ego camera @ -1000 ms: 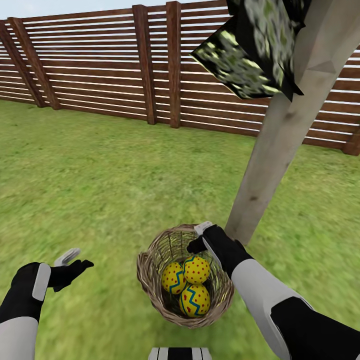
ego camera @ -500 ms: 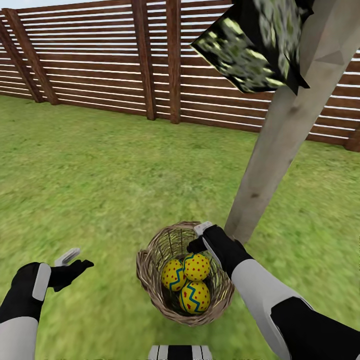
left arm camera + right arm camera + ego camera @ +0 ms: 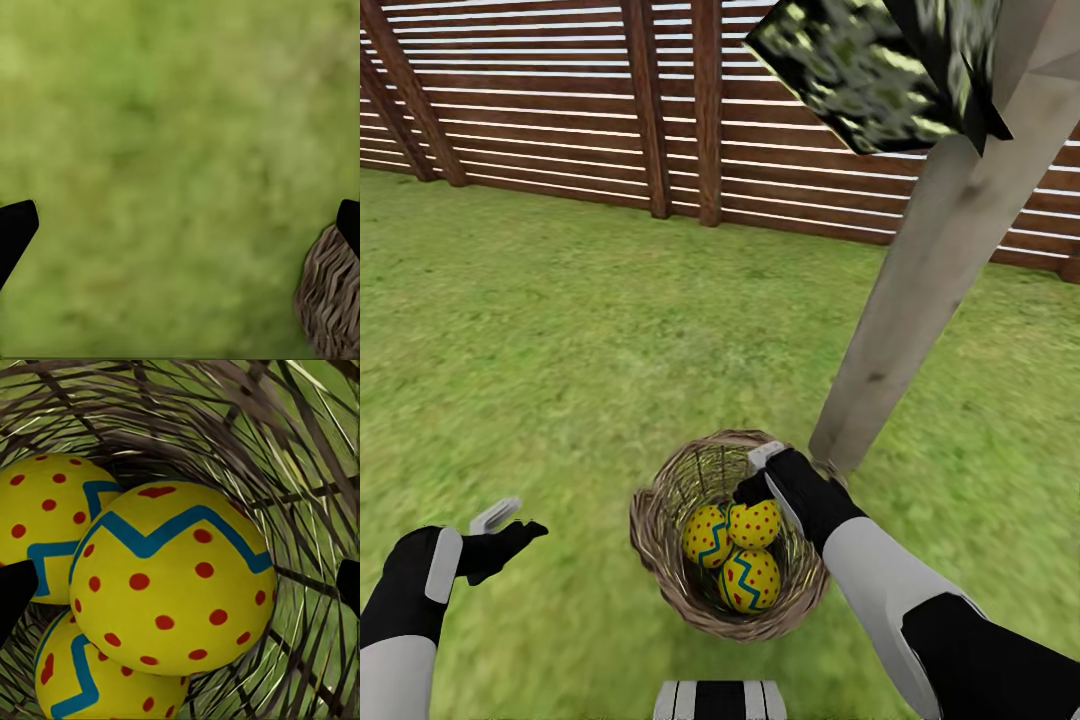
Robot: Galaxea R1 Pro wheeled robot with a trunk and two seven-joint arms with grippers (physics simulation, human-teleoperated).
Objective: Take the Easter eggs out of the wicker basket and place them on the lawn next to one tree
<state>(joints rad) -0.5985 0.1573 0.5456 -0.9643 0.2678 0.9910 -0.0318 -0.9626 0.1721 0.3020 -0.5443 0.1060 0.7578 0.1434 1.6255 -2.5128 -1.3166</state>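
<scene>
The wicker basket [image 3: 660, 555] stands on the lawn [image 3: 560, 350] at the foot of the tree's pale trunk [image 3: 920, 290]. Three yellow Easter eggs with red dots and blue zigzags lie inside: one on top [image 3: 755, 523] [image 3: 169, 577], one beside it [image 3: 707, 535] [image 3: 45, 521], one below [image 3: 750, 580] [image 3: 82, 682]. My right gripper [image 3: 758, 475] [image 3: 180, 589] is open over the basket's far rim, pointing down at the top egg, its fingertips [image 3: 15, 592] wide apart and clear of it. My left gripper [image 3: 515, 522] [image 3: 180, 225] is open and empty above grass, left of the basket [image 3: 330, 300].
A brown slatted fence [image 3: 560, 110] closes the lawn at the back. Dark speckled foliage [image 3: 880, 60] hangs over the trunk at upper right. Open grass stretches to the left of and behind the basket, and to the right of the trunk.
The whole view has shifted as the camera moved; fence and lawn slid upward. The basket and eggs now sit closer under my right gripper. My left arm holds the same pose.
</scene>
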